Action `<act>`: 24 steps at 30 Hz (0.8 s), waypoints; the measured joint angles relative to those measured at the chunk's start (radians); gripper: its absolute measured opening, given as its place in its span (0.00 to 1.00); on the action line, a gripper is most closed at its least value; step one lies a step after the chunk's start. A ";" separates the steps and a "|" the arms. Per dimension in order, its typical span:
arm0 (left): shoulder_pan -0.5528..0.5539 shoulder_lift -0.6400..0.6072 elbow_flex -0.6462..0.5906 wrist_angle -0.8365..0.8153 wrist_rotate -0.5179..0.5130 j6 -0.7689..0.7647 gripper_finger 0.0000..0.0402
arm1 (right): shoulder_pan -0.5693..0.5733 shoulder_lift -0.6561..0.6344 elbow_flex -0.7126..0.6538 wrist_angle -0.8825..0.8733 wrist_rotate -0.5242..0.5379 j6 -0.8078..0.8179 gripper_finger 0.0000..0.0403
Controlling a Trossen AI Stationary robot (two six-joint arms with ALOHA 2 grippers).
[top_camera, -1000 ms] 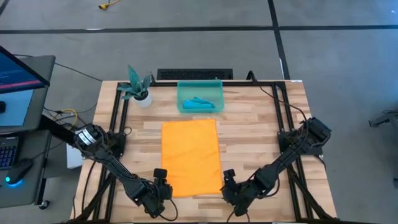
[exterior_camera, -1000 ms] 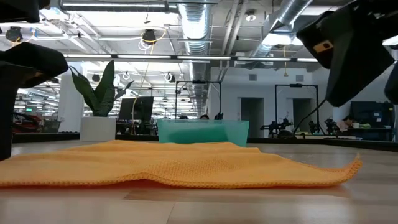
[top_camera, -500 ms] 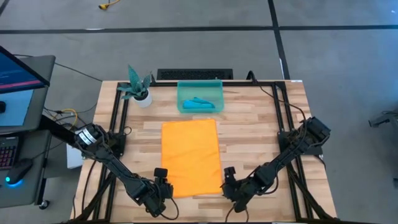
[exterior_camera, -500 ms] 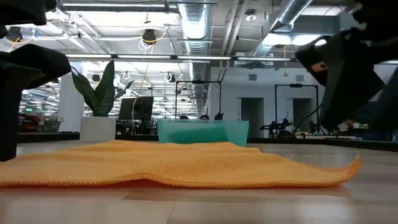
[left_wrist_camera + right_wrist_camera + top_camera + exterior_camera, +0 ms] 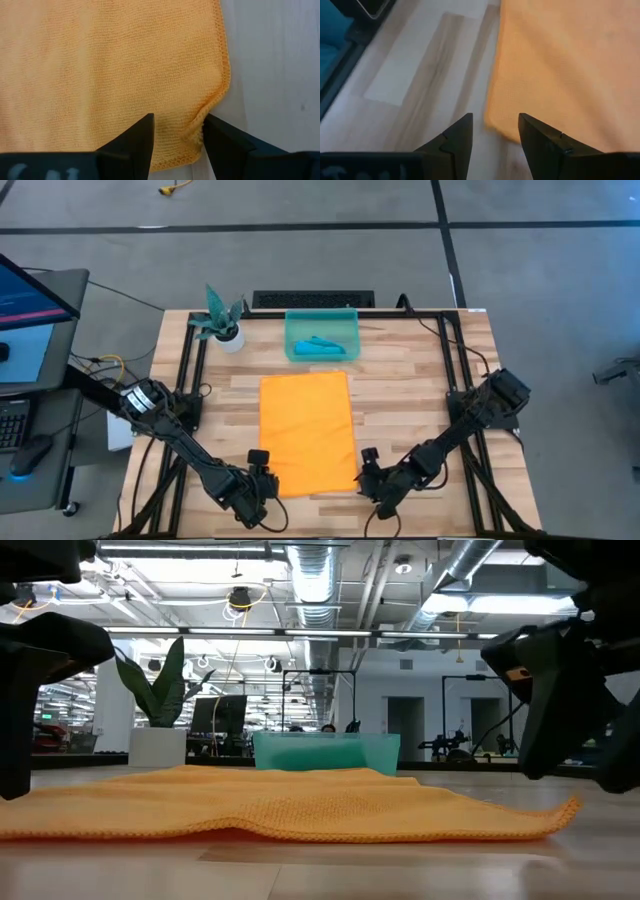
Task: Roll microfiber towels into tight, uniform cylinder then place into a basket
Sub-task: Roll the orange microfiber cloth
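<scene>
At the table's near edge, the orange towel is being flanked at its corners by the left gripper and right gripper, jaws spread, nothing pinched.

2 towels, 1 basket, 1 plant

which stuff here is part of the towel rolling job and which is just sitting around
Part of the job:
- orange towel, flat on the table
- teal towel, in the basket
- basket
- left claw and right claw, at the orange towel's near corners

Just sitting around:
- potted plant
- monitor
</scene>
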 joint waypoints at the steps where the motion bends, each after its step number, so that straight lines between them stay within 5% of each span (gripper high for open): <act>1: 0.000 0.000 0.000 0.000 0.000 0.000 0.38 | 0.000 0.015 0.001 0.027 0.000 0.000 0.45; 9: 0.005 0.000 0.000 0.000 -0.001 0.007 0.38 | -0.004 0.147 0.017 0.126 0.015 -0.026 0.44; 16: 0.006 0.000 0.000 0.000 -0.002 0.003 0.38 | -0.011 0.139 0.018 0.112 -0.001 -0.026 0.40; 24: 0.006 0.000 0.000 -0.003 -0.003 -0.003 0.38 | -0.011 0.118 0.014 0.088 -0.004 -0.028 0.21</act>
